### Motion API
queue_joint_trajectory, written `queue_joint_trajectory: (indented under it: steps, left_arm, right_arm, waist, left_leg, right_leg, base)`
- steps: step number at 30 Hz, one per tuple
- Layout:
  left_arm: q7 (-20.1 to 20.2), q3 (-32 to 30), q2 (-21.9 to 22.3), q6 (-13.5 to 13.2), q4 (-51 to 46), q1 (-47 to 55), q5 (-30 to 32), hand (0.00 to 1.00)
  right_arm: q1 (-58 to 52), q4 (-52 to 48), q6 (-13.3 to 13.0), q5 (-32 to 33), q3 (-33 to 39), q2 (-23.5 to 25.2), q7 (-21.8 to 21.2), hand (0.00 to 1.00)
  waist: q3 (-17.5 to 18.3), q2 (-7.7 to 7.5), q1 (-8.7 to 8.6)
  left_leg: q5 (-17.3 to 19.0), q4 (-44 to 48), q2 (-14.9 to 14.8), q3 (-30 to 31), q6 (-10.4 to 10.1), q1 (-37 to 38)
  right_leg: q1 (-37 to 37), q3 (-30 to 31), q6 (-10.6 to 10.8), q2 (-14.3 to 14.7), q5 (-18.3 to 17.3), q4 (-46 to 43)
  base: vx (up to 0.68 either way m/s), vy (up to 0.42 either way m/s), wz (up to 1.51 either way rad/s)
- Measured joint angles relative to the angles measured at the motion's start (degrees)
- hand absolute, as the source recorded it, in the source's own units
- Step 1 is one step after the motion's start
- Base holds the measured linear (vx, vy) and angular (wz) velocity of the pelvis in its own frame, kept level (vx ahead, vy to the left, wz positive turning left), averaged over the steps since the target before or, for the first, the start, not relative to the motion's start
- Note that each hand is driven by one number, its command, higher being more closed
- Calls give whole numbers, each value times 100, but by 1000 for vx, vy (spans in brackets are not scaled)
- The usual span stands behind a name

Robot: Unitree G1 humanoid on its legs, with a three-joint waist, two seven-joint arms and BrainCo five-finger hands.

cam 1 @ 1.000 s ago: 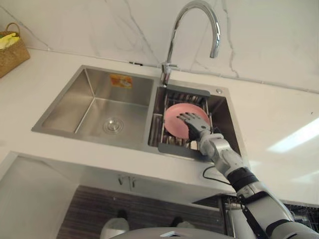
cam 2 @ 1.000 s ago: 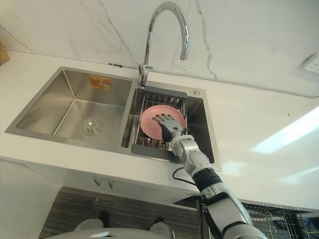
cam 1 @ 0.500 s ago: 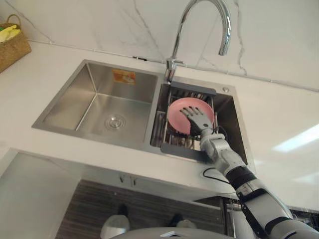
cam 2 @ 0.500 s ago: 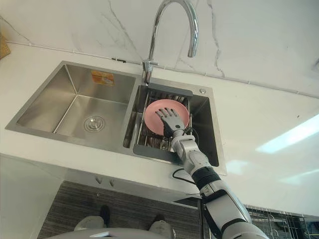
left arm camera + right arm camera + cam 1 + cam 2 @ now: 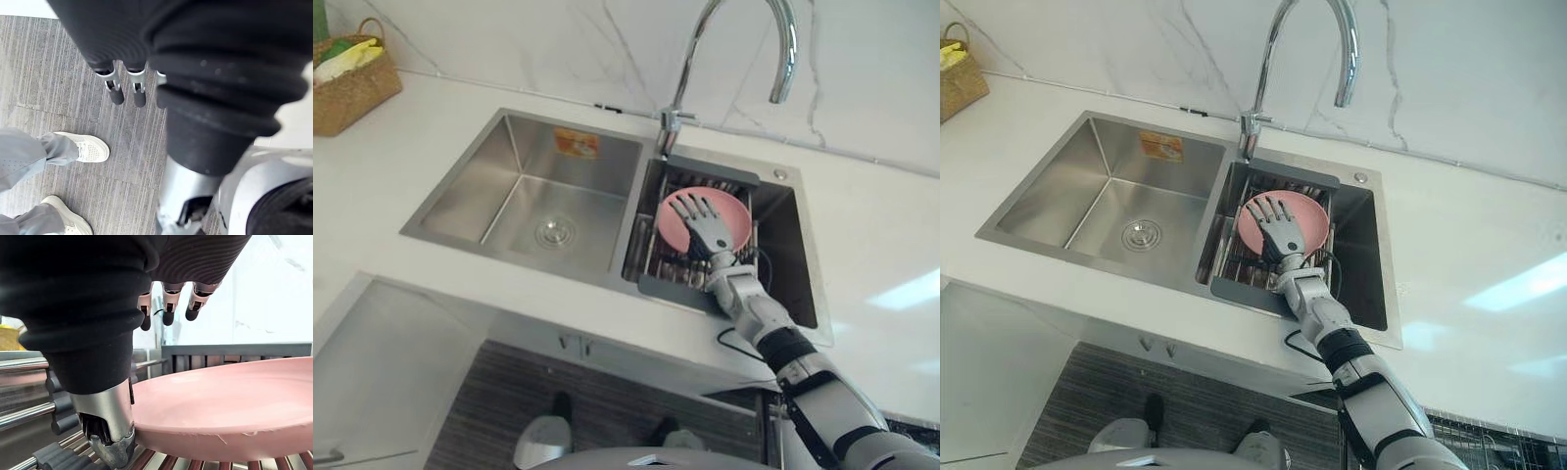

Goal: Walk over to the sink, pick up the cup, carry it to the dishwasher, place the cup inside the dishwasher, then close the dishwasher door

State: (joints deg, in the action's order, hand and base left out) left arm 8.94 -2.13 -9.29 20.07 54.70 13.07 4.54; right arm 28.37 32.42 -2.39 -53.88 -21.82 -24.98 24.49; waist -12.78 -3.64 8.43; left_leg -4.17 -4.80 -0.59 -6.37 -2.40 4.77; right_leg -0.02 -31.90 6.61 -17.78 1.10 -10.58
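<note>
Pink plate (image 5: pixel 1316 219), one, on one rack (image 5: pixel 1242 291), under one right robot hand (image 5: pixel 1283 235)

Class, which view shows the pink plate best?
The right wrist view: the pink plate lies close, rim clear, on the rack. Both eye views show it from above, partly covered by the right robot hand. Left wrist view: floor.

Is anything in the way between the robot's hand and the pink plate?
No, nothing visible. The right hand is open right over the pink plate on the sink rack, thumb at its rim.
</note>
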Motion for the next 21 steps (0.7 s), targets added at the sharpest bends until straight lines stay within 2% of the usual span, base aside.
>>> queue_joint_trajectory:
  steps: [10,14,21]
  left_arm:
    - [6,-1,10,-86,4,12,1,0]
    - [6,-3,37,-150,3,18,0,0]
    - [6,-14,65,-202,-3,61,2,0]
  right_arm:
    - [54,0,139,18,16,-23,269,0]
    - [78,9,169,321,263,-42,431,0]
    - [101,3,171,633,316,-41,507,0]
  waist:
    - [-24,39,-2]
    - [-73,119,-9]
    - [-91,148,-54]
  left_leg:
    - [-17,-1,0,52,-6,-52]
    - [-44,-2,5,98,-9,-79]
    - [-58,-1,-8,30,-11,-78]
  right_leg:
    - [-24,-45,1,-8,-6,-20]
    - [-20,-82,-25,-12,-21,-17]
    - [-16,-39,-36,18,44,37]
  base:
    - [-4,-5,2]
    - [-16,-14,5]
    - [-1,-2,-2]
